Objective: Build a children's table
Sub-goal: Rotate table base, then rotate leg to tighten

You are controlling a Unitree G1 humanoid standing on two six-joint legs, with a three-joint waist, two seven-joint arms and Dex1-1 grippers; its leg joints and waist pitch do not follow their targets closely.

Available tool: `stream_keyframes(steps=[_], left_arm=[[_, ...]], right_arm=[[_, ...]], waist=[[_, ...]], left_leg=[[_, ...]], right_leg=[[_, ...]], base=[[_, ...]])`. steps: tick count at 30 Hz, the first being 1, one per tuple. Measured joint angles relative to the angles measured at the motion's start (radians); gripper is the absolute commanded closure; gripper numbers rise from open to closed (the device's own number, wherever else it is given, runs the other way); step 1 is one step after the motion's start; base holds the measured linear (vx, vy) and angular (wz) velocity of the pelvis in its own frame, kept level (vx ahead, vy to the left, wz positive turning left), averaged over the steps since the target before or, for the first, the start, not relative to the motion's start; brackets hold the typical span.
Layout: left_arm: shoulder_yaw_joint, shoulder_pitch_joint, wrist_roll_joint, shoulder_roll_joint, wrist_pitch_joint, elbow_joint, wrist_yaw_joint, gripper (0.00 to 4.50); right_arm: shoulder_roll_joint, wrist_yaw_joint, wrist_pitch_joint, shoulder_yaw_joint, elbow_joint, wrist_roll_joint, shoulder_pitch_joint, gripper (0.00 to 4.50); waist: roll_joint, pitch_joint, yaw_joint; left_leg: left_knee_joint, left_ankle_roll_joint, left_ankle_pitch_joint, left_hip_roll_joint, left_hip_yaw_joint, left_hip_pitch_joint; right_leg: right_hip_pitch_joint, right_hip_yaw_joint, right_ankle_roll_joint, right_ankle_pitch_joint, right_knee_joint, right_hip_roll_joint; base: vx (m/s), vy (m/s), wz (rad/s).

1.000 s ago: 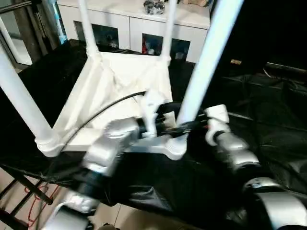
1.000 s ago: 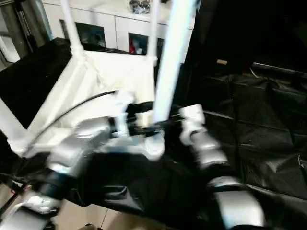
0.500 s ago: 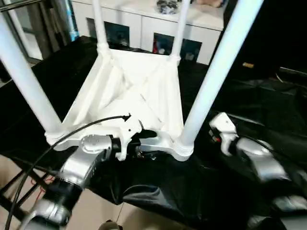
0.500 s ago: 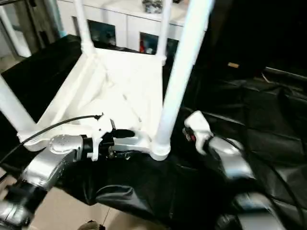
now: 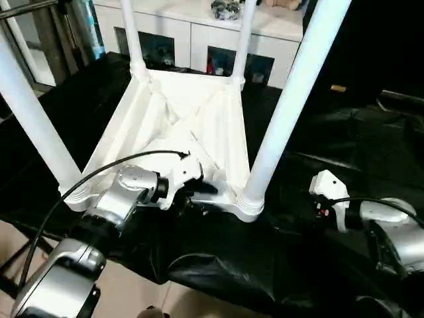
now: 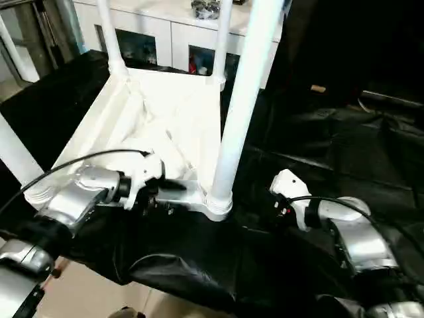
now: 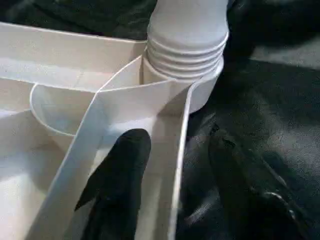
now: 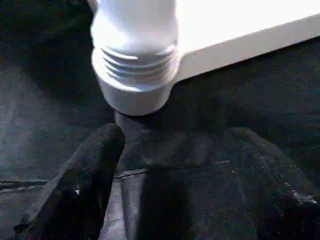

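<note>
The children's table (image 5: 192, 112) lies upside down on black cloth, its ribbed underside up. All four white legs stand in the corner sockets, the near right leg (image 5: 291, 93) tallest in view. My left gripper (image 7: 176, 140) is open and straddles the near rim: one black finger (image 7: 120, 165) inside the wall, the other outside on the cloth. It sits just beside the near right socket (image 7: 187, 50). My right gripper (image 8: 170, 145) is open over the cloth, a little to the right of that socket (image 8: 135, 65), with nothing between its fingers.
A white cabinet (image 5: 192, 33) with glass doors stands behind the work surface. Crumpled black cloth (image 5: 344, 132) covers the surface to the right. A small tan object (image 5: 338, 87) lies on it. The near edge drops to the floor (image 5: 146, 291). A black cable (image 5: 86, 179) loops over my left arm.
My left gripper has settled over the table's near rim and its fingers have narrowed. My right gripper has drawn back toward me.
</note>
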Motion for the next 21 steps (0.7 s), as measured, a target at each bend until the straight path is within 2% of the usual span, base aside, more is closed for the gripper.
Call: stream_keyframes(steps=[4, 5, 9, 13, 15, 17, 21], left_arm=[[-0.015, -0.047, 0.048, -0.022, -0.047, 0.103, -0.001, 2.62], [-0.018, -0.056, 0.054, -0.024, -0.055, 0.117, -0.001, 2.83], [-0.019, -0.076, 0.069, -0.032, -0.061, 0.162, -0.005, 3.01], [-0.02, -0.103, 0.081, -0.052, -0.079, 0.224, -0.017, 3.38], [-0.018, -0.118, 0.087, -0.067, -0.087, 0.252, -0.022, 3.4], [-0.018, -0.129, 0.092, -0.074, -0.089, 0.273, -0.027, 3.76], [-0.015, -0.132, 0.093, -0.082, -0.095, 0.286, -0.036, 3.93]], right_arm=[[-0.021, 0.015, 0.042, 0.002, -0.065, 0.003, 0.031, 0.94], [-0.023, 0.016, 0.047, 0.003, -0.067, 0.003, 0.037, 0.94], [-0.032, 0.015, 0.065, 0.003, -0.099, 0.009, 0.062, 0.94], [-0.04, 0.014, 0.097, 0.003, -0.14, 0.018, 0.078, 0.94], [-0.051, 0.014, 0.107, 0.002, -0.156, 0.023, 0.087, 0.94], [-0.06, 0.014, 0.109, 0.001, -0.176, 0.026, 0.097, 0.94], [-0.066, 0.013, 0.135, 0.0, -0.19, 0.035, 0.114, 0.94]], waist=[[0.015, -0.002, 0.001], [0.017, -0.002, 0.001], [0.031, -0.003, 0.0], [0.045, -0.003, 0.0], [0.046, -0.003, 0.0], [0.047, -0.004, 0.0], [0.05, -0.005, -0.001]], left_leg=[[0.0, 0.0, 0.0, 0.0, 0.0, 0.001], [0.0, 0.0, 0.0, 0.0, -0.001, 0.001], [0.0, 0.0, 0.0, -0.001, -0.001, 0.002], [0.0, 0.0, 0.0, -0.001, -0.001, 0.002], [0.0, 0.0, 0.0, -0.001, -0.001, 0.003], [0.0, 0.0, 0.0, -0.001, -0.001, 0.003], [0.0, 0.001, -0.001, -0.002, -0.001, 0.003]], right_leg=[[0.002, 0.0, 0.0, 0.0, -0.002, 0.0], [0.002, -0.001, 0.0, 0.0, -0.002, 0.0], [0.004, -0.001, 0.0, 0.0, -0.002, -0.001], [0.005, -0.001, 0.0, 0.0, -0.002, -0.001], [0.005, -0.002, 0.0, 0.0, -0.002, -0.001], [0.006, -0.001, 0.0, 0.0, -0.002, -0.001], [0.007, -0.001, 0.0, 0.0, -0.004, -0.002]], base=[[0.0, 0.0, 0.0], [0.0, 0.0, 0.0], [0.0, 0.0, 0.0], [0.0, 0.0, 0.0], [0.0, 0.0, 0.0], [0.0, 0.0, 0.0], [0.0, 0.0, 0.0]])
